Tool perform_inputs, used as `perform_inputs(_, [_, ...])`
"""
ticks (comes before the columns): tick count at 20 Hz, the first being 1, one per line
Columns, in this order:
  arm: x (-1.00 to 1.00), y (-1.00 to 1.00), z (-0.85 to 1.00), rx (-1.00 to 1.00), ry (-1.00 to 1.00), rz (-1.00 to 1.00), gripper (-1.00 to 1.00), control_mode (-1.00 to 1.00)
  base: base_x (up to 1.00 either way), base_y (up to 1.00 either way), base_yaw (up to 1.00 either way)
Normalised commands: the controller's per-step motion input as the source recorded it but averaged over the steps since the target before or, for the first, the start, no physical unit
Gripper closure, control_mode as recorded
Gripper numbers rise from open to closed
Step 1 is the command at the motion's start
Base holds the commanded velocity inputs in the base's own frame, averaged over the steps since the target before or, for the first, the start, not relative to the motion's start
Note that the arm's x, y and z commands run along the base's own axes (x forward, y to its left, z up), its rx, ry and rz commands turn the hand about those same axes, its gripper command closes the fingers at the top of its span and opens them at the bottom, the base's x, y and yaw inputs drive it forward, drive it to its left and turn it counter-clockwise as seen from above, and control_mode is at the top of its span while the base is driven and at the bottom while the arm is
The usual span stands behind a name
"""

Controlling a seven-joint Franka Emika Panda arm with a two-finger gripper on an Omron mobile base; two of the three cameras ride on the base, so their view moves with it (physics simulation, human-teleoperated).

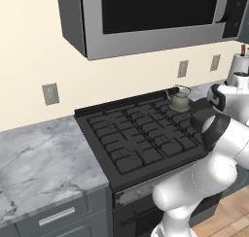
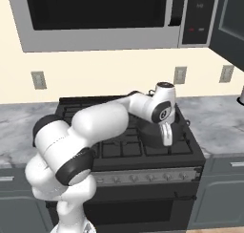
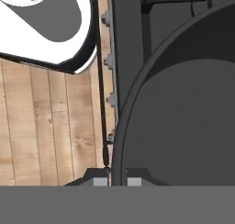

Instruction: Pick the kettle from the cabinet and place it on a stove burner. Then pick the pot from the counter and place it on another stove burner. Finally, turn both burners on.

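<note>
Closest to the hand camera, the pincer (image 3: 110, 178) pinches the thin rim of the pot (image 3: 183, 108), one fingertip (image 3: 100, 181) outside the wall and the other just inside it. Its jaws are drawn tight on that rim. The pot's wide dark bowl lies to the right of the tips in this view. Left of the rim runs the stove's front edge with a row of knobs (image 3: 109, 61), and beyond that the wooden floor (image 3: 46, 126).

From the right base view, the hand (image 2: 166, 129) points straight down onto the pot (image 2: 152, 136), which is over the right front part of the black grate (image 2: 119, 148). The wrist bends sharply at the top, the forearm runs back to the left, nearly level over the cooktop, and the elbow and shoulder bulk low at the left front.

From the left base view, the kettle (image 1: 179, 100) stands upright on the rear right burner, close to the back wall, apart from the pot (image 1: 202, 110). The microwave (image 1: 146, 17) hangs above the stove, and the marble counter (image 1: 39, 153) lies to the left of it.
</note>
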Motion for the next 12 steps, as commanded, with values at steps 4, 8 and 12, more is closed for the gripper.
perform_inputs(4, [0.23,-0.1,-0.19,0.01,0.0,0.01,1.0,-1.0,0.0,0.0,0.0])
perform_inputs(8, [0.27,-0.13,-0.11,0.01,0.0,0.0,1.0,-1.0,0.0,0.0,0.0])
perform_inputs(12, [0.3,-0.15,-0.08,0.01,0.0,0.0,1.0,-1.0,0.0,0.0,0.0])
